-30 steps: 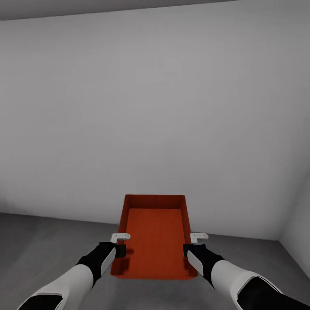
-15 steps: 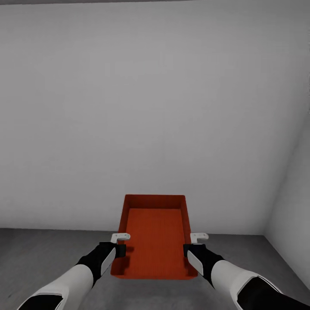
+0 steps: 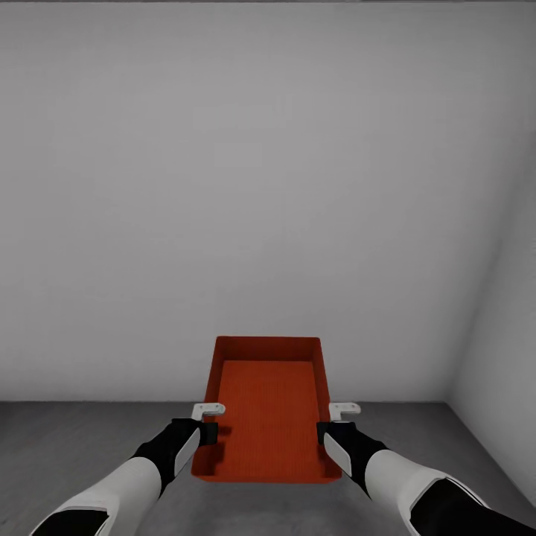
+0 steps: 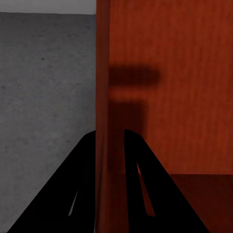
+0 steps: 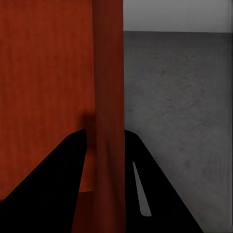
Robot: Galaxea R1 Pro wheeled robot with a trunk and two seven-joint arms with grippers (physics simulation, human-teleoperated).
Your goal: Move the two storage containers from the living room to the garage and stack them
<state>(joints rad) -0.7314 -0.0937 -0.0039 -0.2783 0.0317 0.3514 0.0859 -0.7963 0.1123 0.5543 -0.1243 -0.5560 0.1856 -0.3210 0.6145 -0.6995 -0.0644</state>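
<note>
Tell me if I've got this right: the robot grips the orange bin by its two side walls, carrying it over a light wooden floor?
Not quite. The floor is grey speckled concrete, as the head view shows. The rest holds: both sets of jaws pinch the side walls of the orange bin.

Ahead of me stands a plain white wall [image 3: 253, 186], bare from edge to edge, evenly lit with a soft grey falloff toward its lower part. A second white wall [image 3: 499, 357] meets it at a corner on my right and runs back toward me at an angle, a shade darker than the one in front. Along the top edge I see a thin grey strip of ceiling [image 3: 223, 1]. Below lies the floor [image 3: 67, 439], dark grey matte concrete with fine speckles, meeting the wall in a straight line. In my left wrist view the same speckled concrete [image 4: 43, 97] reaches a pale wall base.
</note>
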